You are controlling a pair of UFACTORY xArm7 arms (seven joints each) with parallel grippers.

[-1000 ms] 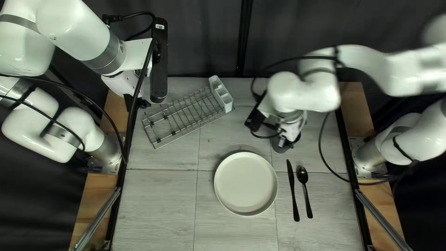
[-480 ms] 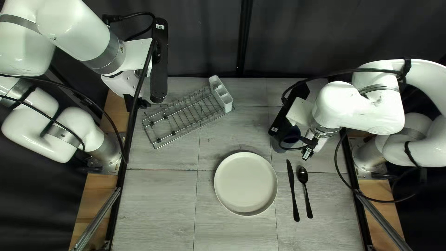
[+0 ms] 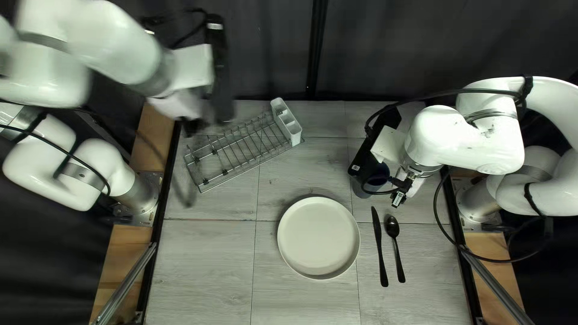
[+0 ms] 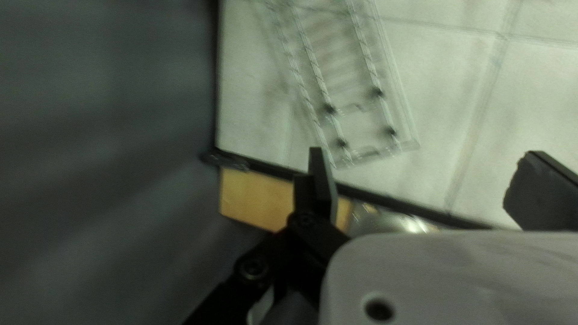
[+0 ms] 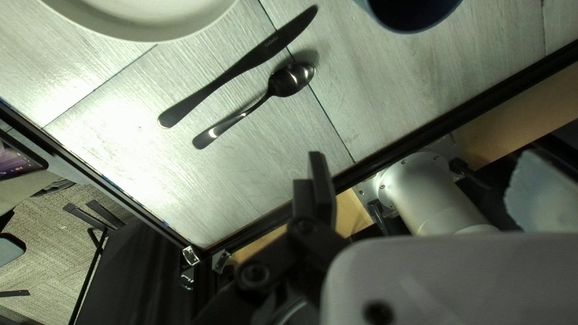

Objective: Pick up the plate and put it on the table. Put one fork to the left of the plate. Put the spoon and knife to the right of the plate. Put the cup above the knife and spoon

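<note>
One each: plate (image 3: 319,238), knife (image 3: 379,238), spoon (image 3: 392,227), cup (image 3: 360,189), rack (image 3: 241,171).

Harsh white glare across table (image 5: 150,174)

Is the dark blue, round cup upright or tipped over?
Upright: the cup stands on the pale wood-grain table, and both the top left and right wrist views show its round opening facing up.

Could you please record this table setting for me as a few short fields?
Round off-white plate: flat, right way up
Black metal knife: beside the plate, on its right
Black metal spoon: right of the knife
Dark blue cup: beyond the knife's tip
Silver wire rack: beyond the plate, to its left
Fork: none visible
Left gripper: open
Right gripper: open
</note>
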